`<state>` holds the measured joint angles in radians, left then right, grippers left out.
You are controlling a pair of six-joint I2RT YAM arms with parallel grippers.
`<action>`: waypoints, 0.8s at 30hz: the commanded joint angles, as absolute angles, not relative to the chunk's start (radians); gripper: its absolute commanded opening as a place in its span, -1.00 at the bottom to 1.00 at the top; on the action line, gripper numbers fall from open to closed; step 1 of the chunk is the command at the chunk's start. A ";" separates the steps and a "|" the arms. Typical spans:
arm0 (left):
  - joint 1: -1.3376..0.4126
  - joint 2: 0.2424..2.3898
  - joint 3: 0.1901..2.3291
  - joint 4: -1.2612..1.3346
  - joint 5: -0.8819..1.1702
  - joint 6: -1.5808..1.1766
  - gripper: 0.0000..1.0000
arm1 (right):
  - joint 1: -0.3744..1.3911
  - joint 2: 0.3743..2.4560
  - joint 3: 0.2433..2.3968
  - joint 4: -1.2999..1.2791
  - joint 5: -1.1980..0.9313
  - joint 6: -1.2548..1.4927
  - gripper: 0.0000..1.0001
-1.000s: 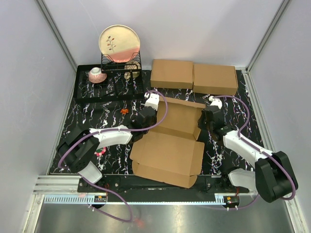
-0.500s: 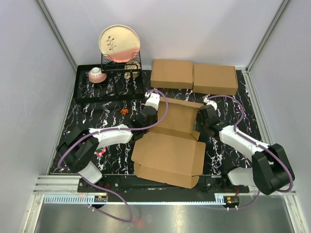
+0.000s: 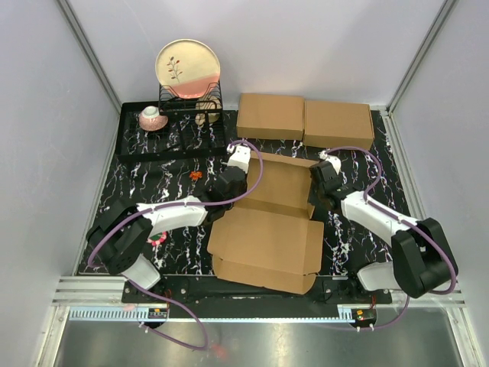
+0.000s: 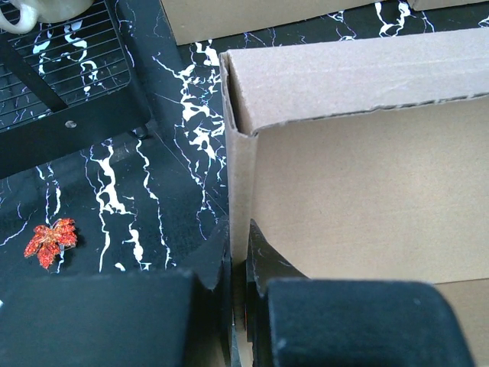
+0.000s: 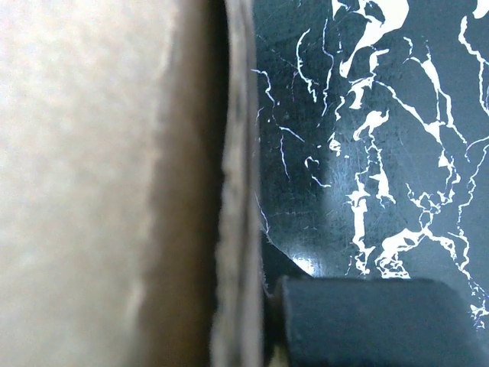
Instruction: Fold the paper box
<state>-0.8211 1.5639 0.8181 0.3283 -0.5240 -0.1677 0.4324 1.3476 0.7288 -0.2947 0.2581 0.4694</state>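
Note:
The paper box (image 3: 267,225) is a brown corrugated mailer lying open in the middle of the black marbled table, with its back wall and side walls raised. My left gripper (image 3: 229,183) is shut on the box's left side wall; in the left wrist view both fingers (image 4: 263,264) clamp the upright cardboard edge (image 4: 237,183). My right gripper (image 3: 318,189) is at the box's right side wall. In the right wrist view the wall's edge (image 5: 238,191) runs between the jaws, one finger (image 5: 367,321) presses against it, and the other is hidden behind the cardboard.
Two flat brown boxes (image 3: 270,116) (image 3: 338,125) lie side by side at the back. A black dish rack (image 3: 172,141) at the back left holds a plate (image 3: 188,67) and a cup (image 3: 152,117). A red leaf (image 3: 195,175) lies left of the box.
My right gripper has moved only slightly, up against the box's right wall. The box's front panel has shifted slightly. My left gripper has stayed on the left wall.

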 commanded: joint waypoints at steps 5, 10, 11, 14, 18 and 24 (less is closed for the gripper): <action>-0.827 1.514 0.819 0.344 -0.517 -0.175 -1.00 | 0.445 1.382 0.773 -0.347 0.347 0.522 -1.00; -0.827 1.517 0.819 0.345 -0.517 -0.175 -1.00 | 0.445 1.347 0.761 -0.314 0.314 0.529 -0.37; -0.827 1.516 0.818 0.345 -0.517 -0.173 -1.00 | 0.445 1.341 0.759 -0.313 0.314 0.531 -0.30; -0.827 1.519 0.819 0.339 -0.522 -0.172 -1.00 | 0.445 1.315 0.765 -0.307 0.314 0.537 -0.05; -0.825 1.520 0.824 0.330 -0.525 -0.172 -1.00 | 0.445 1.278 0.776 -0.299 0.325 0.537 0.03; -0.827 1.522 0.825 0.324 -0.519 -0.178 -1.00 | 0.445 1.313 0.795 -0.293 0.333 0.515 -0.58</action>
<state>-0.8211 1.5585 0.8158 0.3264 -0.5243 -0.1738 0.4408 1.3029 0.7589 -0.3180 0.2989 0.5186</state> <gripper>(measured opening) 0.046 0.402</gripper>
